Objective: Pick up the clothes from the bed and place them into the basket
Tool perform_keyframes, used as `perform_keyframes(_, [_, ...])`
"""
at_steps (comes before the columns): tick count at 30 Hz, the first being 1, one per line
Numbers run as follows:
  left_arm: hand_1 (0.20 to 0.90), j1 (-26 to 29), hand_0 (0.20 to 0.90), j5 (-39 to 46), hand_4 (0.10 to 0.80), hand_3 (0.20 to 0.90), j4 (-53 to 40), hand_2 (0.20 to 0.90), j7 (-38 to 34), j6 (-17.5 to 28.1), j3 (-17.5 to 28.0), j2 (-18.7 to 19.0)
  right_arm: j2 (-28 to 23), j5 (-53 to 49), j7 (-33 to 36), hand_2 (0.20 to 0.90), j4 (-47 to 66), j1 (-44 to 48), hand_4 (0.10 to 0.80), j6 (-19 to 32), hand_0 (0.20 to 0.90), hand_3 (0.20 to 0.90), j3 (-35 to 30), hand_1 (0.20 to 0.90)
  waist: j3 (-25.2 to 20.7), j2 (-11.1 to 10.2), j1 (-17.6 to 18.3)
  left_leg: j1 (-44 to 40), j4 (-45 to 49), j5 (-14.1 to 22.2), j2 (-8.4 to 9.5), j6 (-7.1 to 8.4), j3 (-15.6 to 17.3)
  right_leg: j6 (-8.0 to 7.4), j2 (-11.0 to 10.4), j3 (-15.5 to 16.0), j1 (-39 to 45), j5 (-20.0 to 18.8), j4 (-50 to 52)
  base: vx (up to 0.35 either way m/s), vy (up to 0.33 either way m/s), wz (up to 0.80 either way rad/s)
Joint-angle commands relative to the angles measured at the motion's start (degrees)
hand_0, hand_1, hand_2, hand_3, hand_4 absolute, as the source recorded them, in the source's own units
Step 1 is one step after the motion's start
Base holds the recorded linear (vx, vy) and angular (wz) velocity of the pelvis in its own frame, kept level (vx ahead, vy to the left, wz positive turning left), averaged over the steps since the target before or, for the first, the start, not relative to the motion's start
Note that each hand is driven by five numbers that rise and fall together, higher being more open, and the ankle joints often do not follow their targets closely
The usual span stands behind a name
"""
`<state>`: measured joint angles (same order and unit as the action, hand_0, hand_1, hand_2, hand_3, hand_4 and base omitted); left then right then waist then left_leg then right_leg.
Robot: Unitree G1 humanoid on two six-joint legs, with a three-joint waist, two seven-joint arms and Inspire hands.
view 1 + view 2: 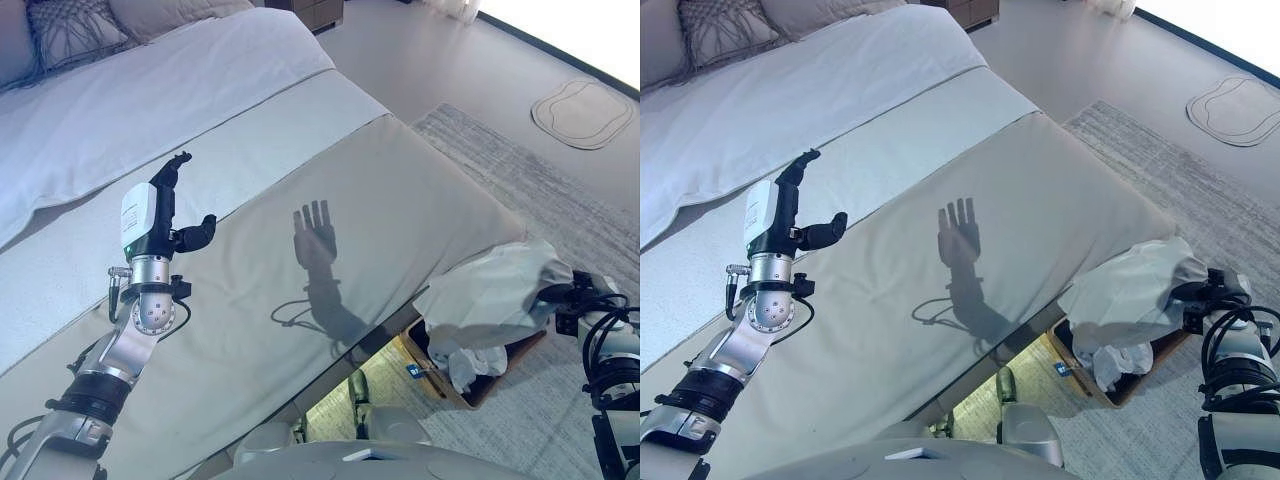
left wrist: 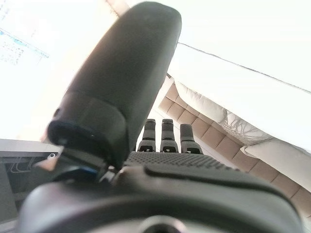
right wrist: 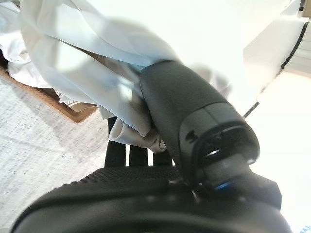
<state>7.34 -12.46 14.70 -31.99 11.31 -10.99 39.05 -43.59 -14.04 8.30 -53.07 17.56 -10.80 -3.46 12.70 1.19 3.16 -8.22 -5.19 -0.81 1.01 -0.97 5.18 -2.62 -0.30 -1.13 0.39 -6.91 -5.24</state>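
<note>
Nearest to me, my left hand (image 1: 152, 222) is raised above the foot of the bed (image 1: 400, 200), palm upright, fingers straight and spread with the thumb standing out to the side; it holds nothing. Its shadow falls on the grey-beige bed cover (image 1: 890, 300) further in, showing the fingers fanned apart. Beyond that, toward the head of the bed, lies a white sheet (image 1: 130, 110), and a patterned pillow (image 1: 70, 30) rests at the far left corner.

Moving right, past the corner of the bed, a brown basket (image 1: 478, 388) stands on the grey rug (image 1: 560, 190), just beside the bed's edge. A pale, crumpled garment (image 1: 495, 295) hangs over the basket, its lower folds drooping into the opening.

At the far right, my right hand (image 3: 160, 141) is pinching that garment: in my right wrist view the thumb presses a bunch of the white cloth against the curled fingers (image 3: 127, 153), with the basket's rim visible below the cloth. Farther off on the bare floor lies a small light mat (image 1: 583, 112).
</note>
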Motion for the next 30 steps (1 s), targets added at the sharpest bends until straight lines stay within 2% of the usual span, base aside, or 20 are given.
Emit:
perform_keyframes(1, [0.9, 2.36, 0.9, -0.35, 0.8, 0.9, -2.18, 0.9, -3.56, 2.49, -0.24, 2.81, -5.05, 2.16, 2.88, 0.3, -1.98, 5.01, 0.1, 2.46, 0.3, 0.2, 1.24, 0.3, -5.69, 0.34, -0.28, 2.73, 1.93, 2.88, -3.52, 2.33, -2.18, -1.63, -3.07, 3.43, 1.36, 5.7, 5.17, 0.0, 0.0, 0.0])
perform_keyframes(8, [0.9, 2.25, 0.9, -0.18, 0.8, 0.9, -2.49, 0.9, -3.5, 2.38, -0.07, 3.13, -4.6, 2.14, 3.02, 0.3, -6.21, 4.63, 0.1, 2.5, 0.3, 0.2, 0.87, 0.3, -5.7, 0.8, -0.44, 2.59, 1.87, 2.91, -3.58, 2.39, -2.27, -1.55, -3.14, 3.72, 1.5, 5.93, 5.23, 0.0, 0.0, 0.0])
perform_keyframes(9, [0.9, 2.28, 0.9, -0.28, 0.8, 0.9, -2.43, 0.9, -3.61, 2.61, -0.14, 3.1, -4.59, 2.19, 3.91, 0.582, -6.72, 4.54, 0.429, 2.3, 0.582, 0.529, 0.83, 0.582, -5.65, 0.83, -0.45, 2.58, 1.91, 2.91, -3.56, 2.36, -2.3, -1.53, -3.13, 3.68, 1.49, 5.91, 5.27, 0.0, 0.0, 0.0])
perform_keyframes(10, [0.9, 2.33, 0.9, -0.37, 0.8, 0.9, -2.49, 0.9, -3.67, 2.69, -0.15, 3.09, -4.54, 2.02, 4.99, 0.9, -6.87, 4.5, 0.8, 2.4, 0.9, 0.9, 0.93, 0.9, -5.6, 0.86, -0.46, 2.57, 1.91, 2.9, -3.55, 2.32, -2.34, -1.5, -3.12, 3.61, 1.48, 5.9, 5.3, 0.0, 0.0, 0.0])
perform_keyframes(19, [0.9, 2.53, 0.9, -0.32, 0.8, 0.9, -2.74, 0.9, -4.2, 1.85, -0.51, 3.19, -4.55, 1.97, 6.14, 0.9, -6.08, 4.16, 0.8, 1.15, 0.9, 0.9, 0.34, 0.9, -5.35, 0.97, -0.01, 2.37, 1.92, 3.0, -3.66, 2.41, -2.19, -1.52, -3.03, 3.31, 1.51, 5.88, 5.25, 0.0, 0.0, 0.0])
perform_keyframes(26, [0.9, 2.76, 0.9, -0.02, 0.8, 0.9, -2.71, 0.9, -3.61, 2.08, -0.54, 2.88, -4.44, 2.67, 5.08, 0.9, -6.93, 4.59, 0.8, 3.28, 0.9, 0.9, 0.71, 0.9, -5.54, 0.94, -0.07, 2.1, 1.75, 2.92, -3.85, 2.57, -2.12, -1.51, -3.12, 3.41, 1.83, 5.9, 5.03, 0.0, 0.0, 0.0])
perform_keyframes(30, [0.9, 2.17, 0.9, 0.05, 0.8, 0.9, -2.91, 0.9, -3.51, 2.3, -0.29, 2.79, -4.18, 3.58, 5.16, 0.9, -3.83, 3.84, 0.8, 4.31, 0.9, 0.9, 1.19, 0.9, -5.52, 0.83, -0.01, 1.98, 1.64, 2.81, -3.88, 2.63, -2.28, -1.48, -3.1, 3.42, 1.97, 5.91, 5.04, 0.0, 0.0, 0.0])
